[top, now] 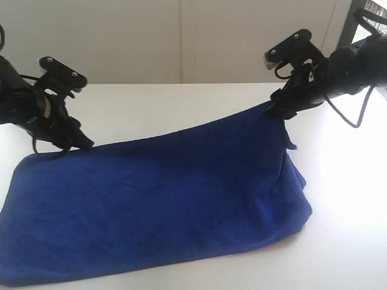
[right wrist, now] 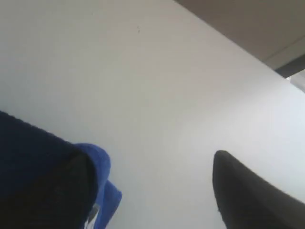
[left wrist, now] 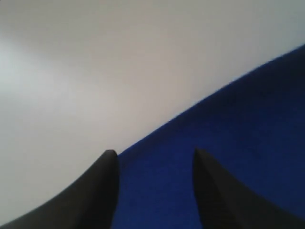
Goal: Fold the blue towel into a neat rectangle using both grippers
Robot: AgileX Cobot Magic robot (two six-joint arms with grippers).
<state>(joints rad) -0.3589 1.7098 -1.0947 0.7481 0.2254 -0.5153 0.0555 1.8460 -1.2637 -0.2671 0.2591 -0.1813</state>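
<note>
The blue towel (top: 157,205) lies folded over on the white table (top: 181,103), its far right corner pulled up into a peak. My left gripper (top: 81,144) is moving above the towel's far left corner. In the left wrist view that gripper (left wrist: 155,155) is open, and the towel (left wrist: 238,119) lies flat beneath and between its fingers. My right gripper (top: 279,112) is at the raised right corner. In the right wrist view it (right wrist: 152,167) stands partly open; the towel (right wrist: 28,143) hangs draped over one finger, and the other finger (right wrist: 238,191) is bare.
Bare white table (top: 344,199) shows to the right of the towel and behind it (top: 181,96). A pale wall (top: 181,36) rises at the table's far edge. The towel's near edge runs close to the bottom of the exterior view.
</note>
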